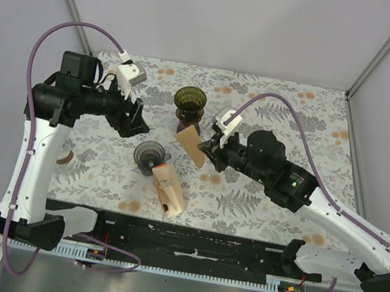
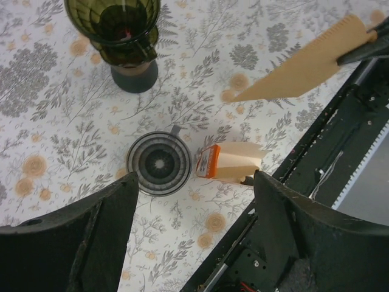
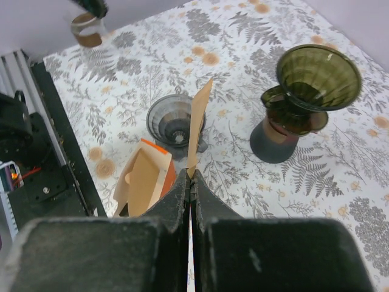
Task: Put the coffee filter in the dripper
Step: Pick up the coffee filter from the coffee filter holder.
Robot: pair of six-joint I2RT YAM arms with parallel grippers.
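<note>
My right gripper (image 1: 205, 150) is shut on the bottom edge of a flat brown paper coffee filter (image 1: 190, 145) and holds it upright above the table. In the right wrist view the filter (image 3: 199, 121) rises from the closed fingertips (image 3: 182, 185). A smoky grey dripper (image 1: 149, 155) sits on the table just left of the filter and shows beside it in the right wrist view (image 3: 172, 120). An olive green glass dripper (image 1: 189, 103) stands on a dark base behind. My left gripper (image 1: 137, 117) is open and empty, above the grey dripper (image 2: 159, 163).
An open orange and tan box of filters (image 1: 167, 191) lies near the table's front edge, beside the grey dripper. A small brown round object (image 1: 65, 158) sits by the left arm. A black rail (image 1: 194, 240) runs along the front edge.
</note>
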